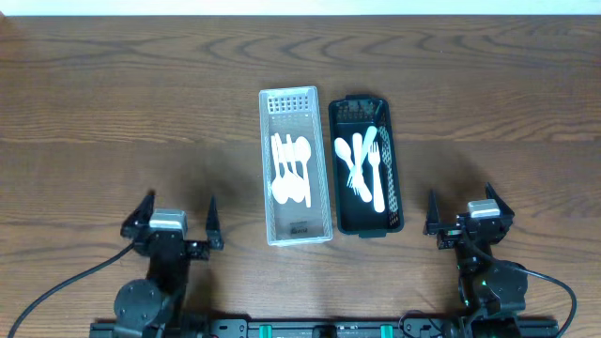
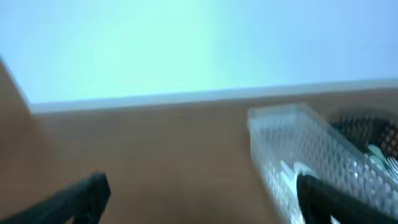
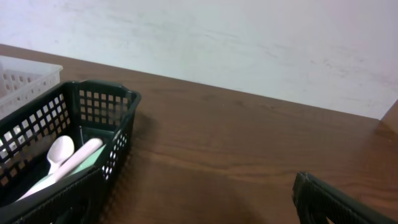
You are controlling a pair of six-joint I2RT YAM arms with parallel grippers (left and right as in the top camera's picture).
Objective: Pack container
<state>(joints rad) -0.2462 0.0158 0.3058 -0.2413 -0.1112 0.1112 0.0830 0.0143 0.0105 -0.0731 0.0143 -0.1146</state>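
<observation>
A white perforated basket (image 1: 324, 160) sits at the table's middle with several white plastic spoons (image 1: 291, 174) in it. A black mesh basket (image 1: 334, 169) stands right beside it and holds white plastic cutlery (image 1: 362, 164), spoons and forks. My left gripper (image 1: 172, 223) is open and empty near the front left edge. My right gripper (image 1: 467, 218) is open and empty near the front right edge. The left wrist view is blurred and shows the white basket (image 2: 298, 146) to the right. The right wrist view shows the black basket (image 3: 93, 118) at left with a spoon (image 3: 59, 155) inside.
The wooden table (image 1: 113, 113) stretches around both baskets. A pale wall (image 3: 249, 43) lies behind the table's far edge. Black cables run from both arm bases at the front edge.
</observation>
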